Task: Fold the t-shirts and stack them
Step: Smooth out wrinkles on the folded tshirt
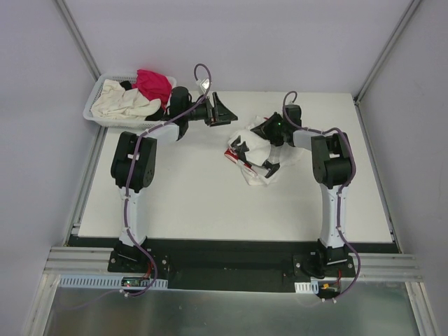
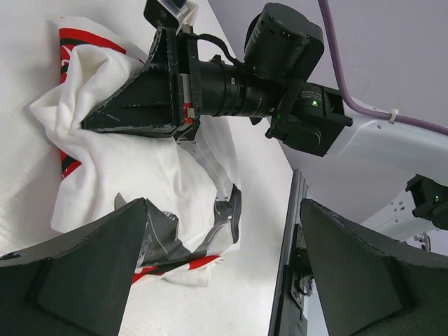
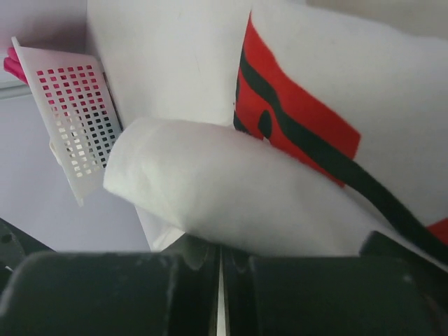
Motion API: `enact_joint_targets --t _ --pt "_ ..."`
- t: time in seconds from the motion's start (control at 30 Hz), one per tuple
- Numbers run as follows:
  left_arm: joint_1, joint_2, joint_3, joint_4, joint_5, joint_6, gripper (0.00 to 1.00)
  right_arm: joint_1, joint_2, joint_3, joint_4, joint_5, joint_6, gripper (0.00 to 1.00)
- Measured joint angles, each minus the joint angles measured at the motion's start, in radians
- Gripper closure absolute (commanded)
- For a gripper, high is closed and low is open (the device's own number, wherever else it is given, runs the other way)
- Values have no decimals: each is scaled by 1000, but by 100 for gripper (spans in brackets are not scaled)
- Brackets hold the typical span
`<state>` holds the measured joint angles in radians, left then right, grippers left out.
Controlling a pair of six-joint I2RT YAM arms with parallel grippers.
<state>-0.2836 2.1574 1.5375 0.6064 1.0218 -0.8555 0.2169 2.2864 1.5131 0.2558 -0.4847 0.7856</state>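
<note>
Pinching was the step in hand: the right gripper (image 3: 220,266) had its fingers pressed together on a fold of the printed shirt (image 1: 255,159), and the white cloth rose out of the closed tips in a soft roll.

- The shirt, white with red and black print, lay crumpled on the table (image 1: 182,203), just off centre toward one o'clock. Not spread, not folded.
- The left gripper (image 1: 225,112) hung at about eleven o'clock of the heap, fingers wide apart, nothing between them, clear of the cloth. Its own camera looked down on the near hem of the shirt.
- The basket (image 1: 98,120) sat at the ten o'clock corner of the table, well apart from the work. A cream shirt (image 1: 119,101) and a magenta shirt (image 1: 154,84) were bundled in it. No stack anywhere on the table.

Judgement: early in the job. This looked like the flattening of the first shirt, with folding not yet begun.

Next move, as I read it: the left gripper needs to come down on a free edge or corner opposite the right one's hold, close on it, and the two draw apart so the cloth opens flat. The hem nearest the left fingers looked the likeliest purchase. Risk: gathering two layers at once, which would keep the heap bunched.
</note>
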Motion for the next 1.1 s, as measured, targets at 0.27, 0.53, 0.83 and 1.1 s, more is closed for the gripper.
enact_joint_targets --t 0.27,0.53,0.83,1.1 --pt "12 -4 -56 29 7 -12 11 -16 -1 -5 22 -20 34 92" --pt "16 -76 -90 72 22 -23 11 -57 -141 10 -69 -26 -3 90" --pt "16 -122 -126 115 26 -23 11 12 -410 -317 119 -55 13 91" --pt "16 -124 -141 112 29 -20 11 50 -192 -464 301 -136 119 91"
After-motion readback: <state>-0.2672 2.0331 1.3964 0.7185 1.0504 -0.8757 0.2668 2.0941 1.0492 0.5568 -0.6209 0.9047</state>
